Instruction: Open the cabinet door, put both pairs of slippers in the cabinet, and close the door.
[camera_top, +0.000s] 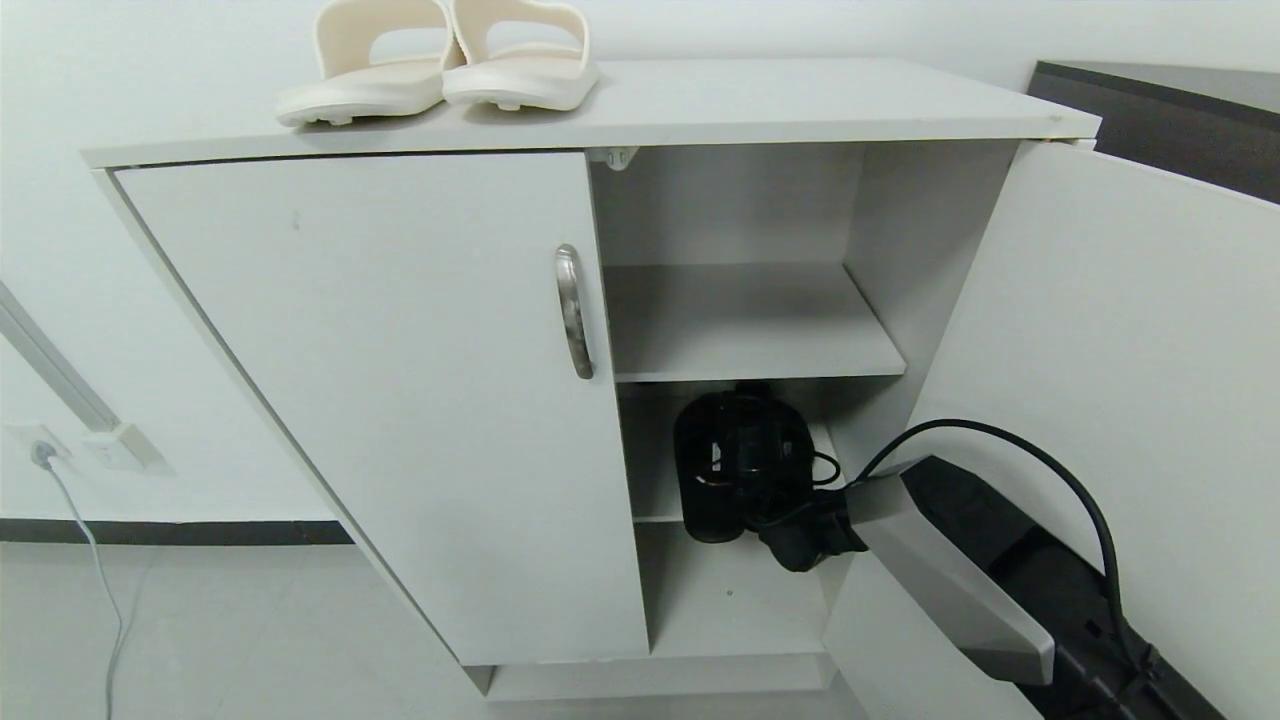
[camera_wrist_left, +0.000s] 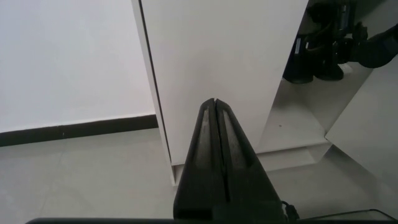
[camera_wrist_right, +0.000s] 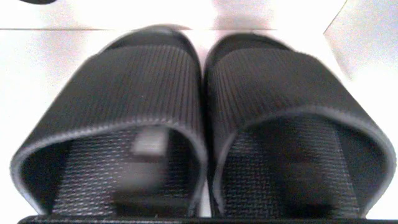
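Inside the open half of the cabinet (camera_top: 800, 100), at the level of the middle shelf (camera_top: 648, 485), the right pincer (camera_top: 790, 535) is letting go of the black slippers (camera_top: 740, 460) as a pair. They are pressed side by side and lie flat on their soles, straps facing the wrist camera. Gripping both at once seems to have been meant to get the whole pair in with one carry. Their soles rest on the shelf, so I judge they are now set down and can be let go. The right door (camera_top: 1120, 350) is swung wide, giving the arm room to enter at a slant from below. The left door (camera_top: 380, 400) is closed, its metal handle (camera_top: 572, 310) untouched. The upper shelf (camera_top: 740, 320) is bare. On the cabinet's top the white slippers (camera_top: 440, 60) sit together near the front edge, waiting their turn. The left pincer (camera_wrist_left: 214, 102) has its fingers pressed together on nothing and hangs low before the closed door, out of the working arm's way.
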